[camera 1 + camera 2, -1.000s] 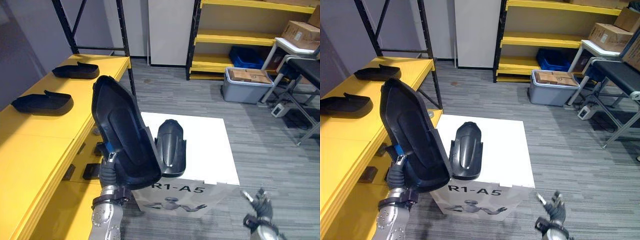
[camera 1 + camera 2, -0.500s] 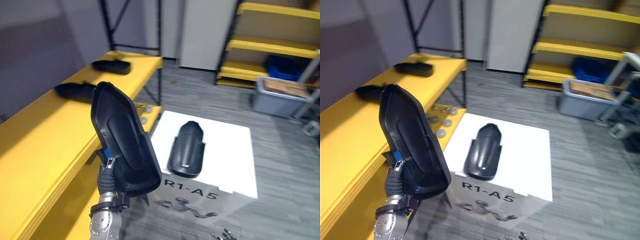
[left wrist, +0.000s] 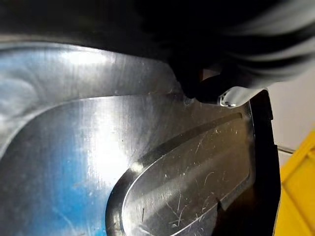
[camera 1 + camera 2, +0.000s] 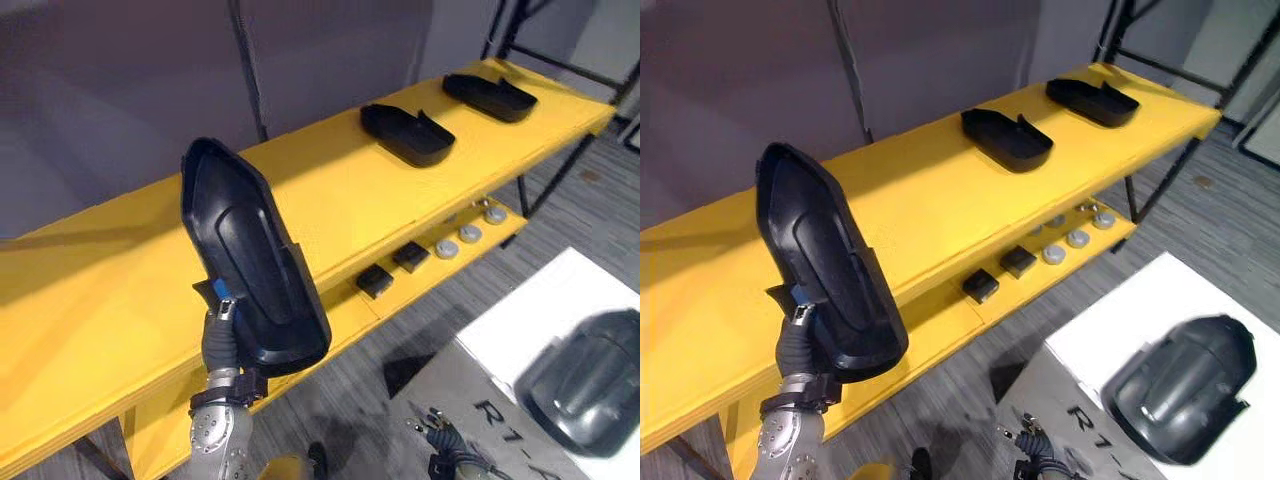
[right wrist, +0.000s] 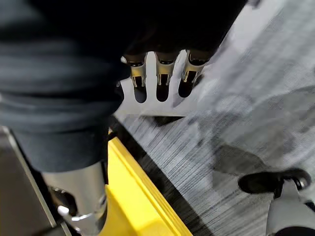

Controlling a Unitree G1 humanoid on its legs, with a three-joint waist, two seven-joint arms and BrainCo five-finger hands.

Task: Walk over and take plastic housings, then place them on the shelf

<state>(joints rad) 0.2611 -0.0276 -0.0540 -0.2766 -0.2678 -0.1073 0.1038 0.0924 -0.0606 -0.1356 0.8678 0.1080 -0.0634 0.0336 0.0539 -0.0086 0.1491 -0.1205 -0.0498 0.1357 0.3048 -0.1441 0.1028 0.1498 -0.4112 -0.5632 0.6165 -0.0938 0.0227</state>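
My left hand (image 4: 220, 342) is shut on the lower end of a large black plastic housing (image 4: 250, 265), which stands upright in front of the yellow shelf (image 4: 130, 290). The left wrist view shows the housing's glossy inner face (image 3: 147, 162) from very close. Two more black housings (image 4: 407, 134) (image 4: 490, 97) lie on the shelf's top board at the far right. Another housing (image 4: 1180, 385) lies on the white box (image 4: 1120, 320) at the lower right. My right hand (image 4: 440, 440) hangs low near the box, with its fingers (image 5: 157, 81) straight and nothing in them.
The shelf's lower board carries small black blocks (image 4: 392, 268) and grey round discs (image 4: 470, 233). A black upright post (image 4: 250, 70) rises behind the top board, and another leg (image 4: 560, 165) stands at the shelf's right end. Grey floor lies between shelf and box.
The camera has swung left, so the shelf now lies across the view and the white box has slid to the lower right. The housing stays upright in my left hand.
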